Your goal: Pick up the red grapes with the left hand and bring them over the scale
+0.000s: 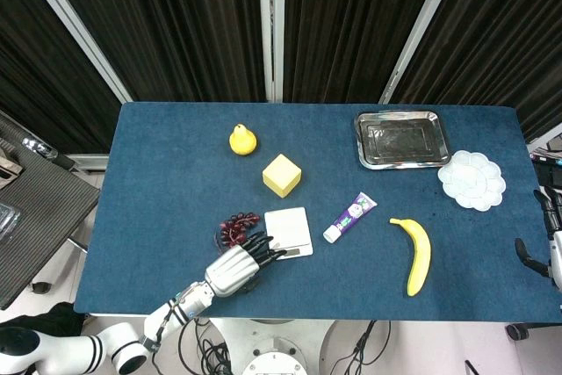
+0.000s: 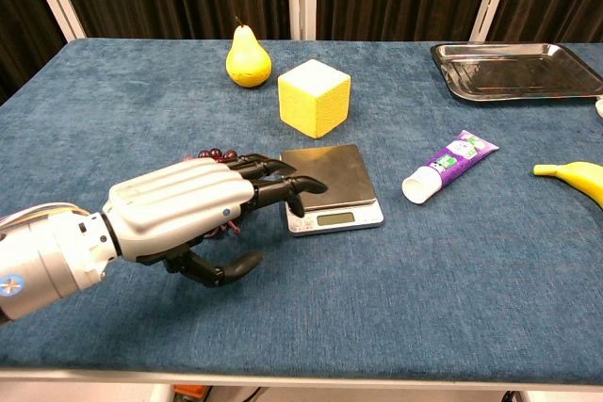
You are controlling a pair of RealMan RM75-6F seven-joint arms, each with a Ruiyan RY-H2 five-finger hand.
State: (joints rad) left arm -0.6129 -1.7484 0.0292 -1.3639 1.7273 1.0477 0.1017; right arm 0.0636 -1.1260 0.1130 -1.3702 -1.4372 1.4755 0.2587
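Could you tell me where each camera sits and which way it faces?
Head view: high above the near edge, looking down on the table; left hand and right hand show.
Chest view: low at the near edge, facing across the table; only the left hand shows.
Shared: left hand, red grapes, scale.
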